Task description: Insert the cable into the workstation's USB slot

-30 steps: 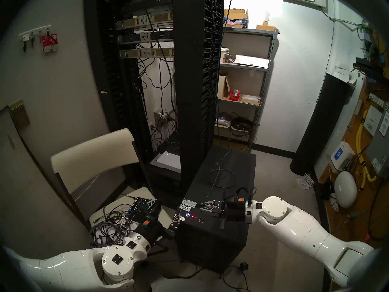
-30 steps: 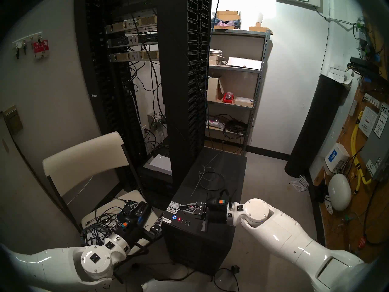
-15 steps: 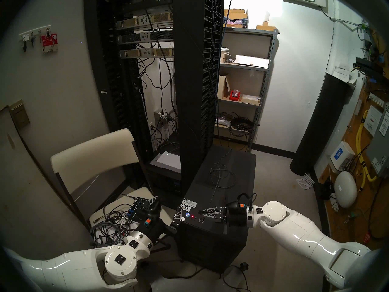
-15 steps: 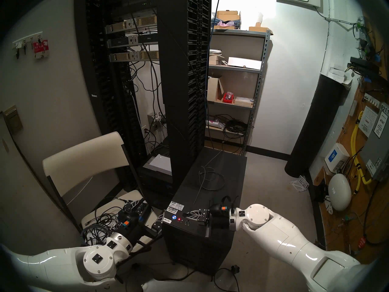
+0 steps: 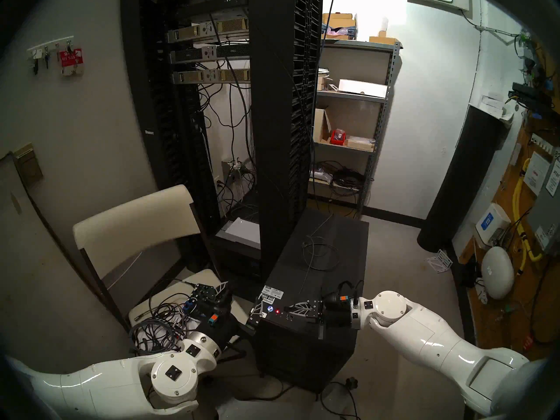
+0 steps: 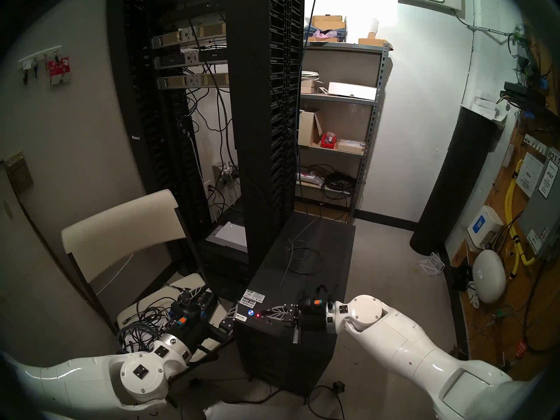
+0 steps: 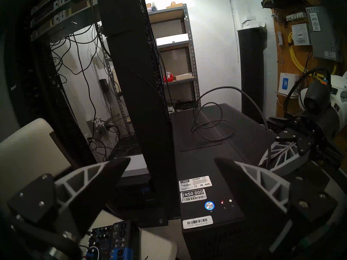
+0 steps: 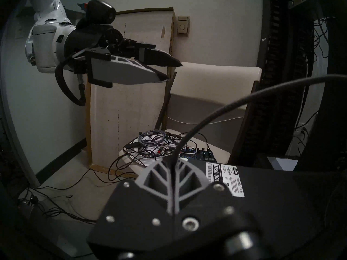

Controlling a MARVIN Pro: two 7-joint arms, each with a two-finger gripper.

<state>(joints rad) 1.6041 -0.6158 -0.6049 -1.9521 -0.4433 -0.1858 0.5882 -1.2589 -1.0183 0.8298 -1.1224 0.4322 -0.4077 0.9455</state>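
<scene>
We read the key relation like this: the right gripper (image 5: 288,309) points level across the top of the workstation (image 5: 318,258) toward its left edge, jaws shut tight on the plug end of the cable (image 7: 216,122), and the USB slots sit on the top panel at the front edge, directly under the fingertips, just right of the red light (image 5: 277,311). So the plug's long axis looks to run sideways along the panel while the slots open upward; we judge the coming move needs a tilt down plus a fine line-up. The plug itself is hidden between the pads in every view, so we cannot tell its exact angle. In the right wrist view the cord comes out between the 2 fingers and arcs up and right. The rest of the cable lies looped on the middle of the workstation top, toward the back edge. The left gripper (image 5: 239,301) hangs at the front left corner of the workstation, jaws wide apart, holding nothing. Right arm is the nearer 1 to the slots.
</scene>
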